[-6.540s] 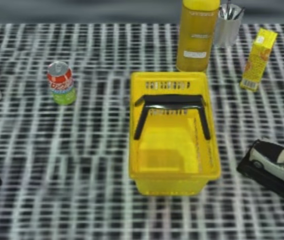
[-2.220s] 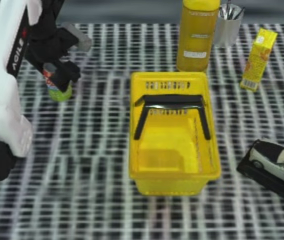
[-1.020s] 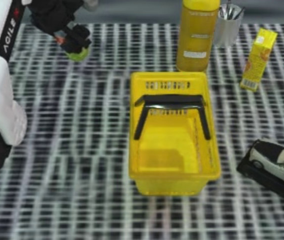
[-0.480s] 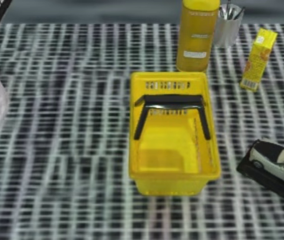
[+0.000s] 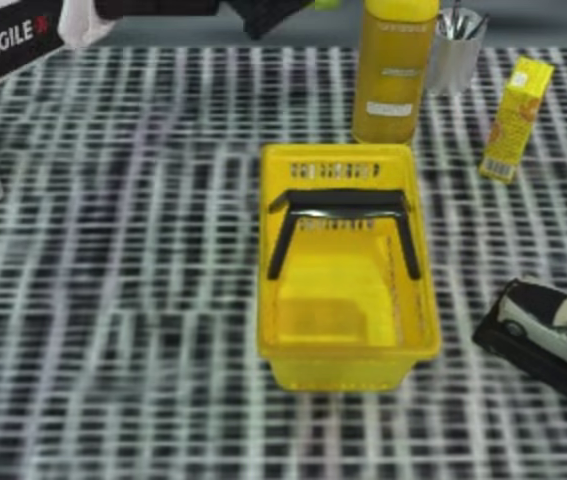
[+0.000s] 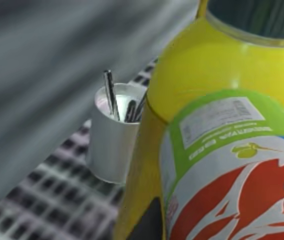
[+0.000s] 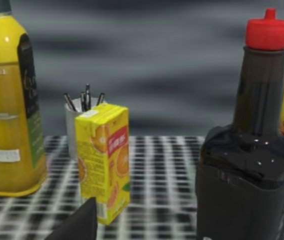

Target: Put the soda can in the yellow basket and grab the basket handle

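Observation:
The soda can (image 6: 232, 190) fills the left wrist view, red and white with a green band, held by my left gripper (image 5: 268, 12). In the top view only a green sliver of the soda can (image 5: 325, 4) shows at the far edge, left of the tall yellow bottle. A dark fingertip (image 6: 152, 220) lies against the can's side. The yellow basket (image 5: 348, 365) stands at the table's middle, with nothing inside. Its black handle (image 5: 343, 200) lies folded toward the far wall. My right gripper (image 7: 142, 225) is parked at the right side, open, with one finger (image 7: 81, 220) showing.
A tall yellow bottle (image 5: 393, 70) stands just behind the basket, close beside the held can. A silver cup of pens (image 5: 455, 50) and a yellow carton (image 5: 515, 118) sit at the far right. My right gripper is right of the basket. A dark red-capped bottle (image 7: 252, 165) stands near my right gripper.
My left arm lifted the can off the table's left side. It then swung right along the far edge, and its gripper now sits near the yellow bottle. The basket has not moved.

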`<state>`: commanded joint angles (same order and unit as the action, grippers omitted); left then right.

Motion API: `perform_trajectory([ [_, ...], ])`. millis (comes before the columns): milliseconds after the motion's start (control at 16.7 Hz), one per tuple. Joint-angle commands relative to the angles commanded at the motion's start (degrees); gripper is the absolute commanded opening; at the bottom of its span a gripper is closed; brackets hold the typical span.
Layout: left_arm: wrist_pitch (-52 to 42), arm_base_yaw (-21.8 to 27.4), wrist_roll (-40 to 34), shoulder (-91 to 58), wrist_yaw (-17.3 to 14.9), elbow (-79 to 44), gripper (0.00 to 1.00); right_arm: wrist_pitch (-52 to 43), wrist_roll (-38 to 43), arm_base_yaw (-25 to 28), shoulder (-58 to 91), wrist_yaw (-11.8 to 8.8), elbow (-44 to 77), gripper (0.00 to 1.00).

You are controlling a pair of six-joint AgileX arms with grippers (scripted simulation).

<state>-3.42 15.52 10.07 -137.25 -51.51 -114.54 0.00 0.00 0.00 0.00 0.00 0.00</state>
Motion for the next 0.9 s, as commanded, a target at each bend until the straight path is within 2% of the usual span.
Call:
perform_trajectory([
  [240, 18.6, 1.2, -4.5, 6.5, -9.3, 18.2, 0.00, 0.0, 0.0, 0.0, 0.0, 0.0, 0.0, 1.00],
  [480, 34.2, 2.2, -6.9, 12.6, -16.4, 31.6, 0.00, 0.0, 0.0, 0.0, 0.0, 0.0, 0.0, 1.00],
  [660, 42.4, 2.8, -7.5, 16.1, -19.8, 37.7, 0.00, 0.0, 0.0, 0.0, 0.0, 0.0, 0.0, 1.00],
  [900, 46.2, 3.1, -7.5, 17.8, -21.2, 40.3, 0.00, 0.0, 0.0, 0.0, 0.0, 0.0, 0.0, 1.00],
])
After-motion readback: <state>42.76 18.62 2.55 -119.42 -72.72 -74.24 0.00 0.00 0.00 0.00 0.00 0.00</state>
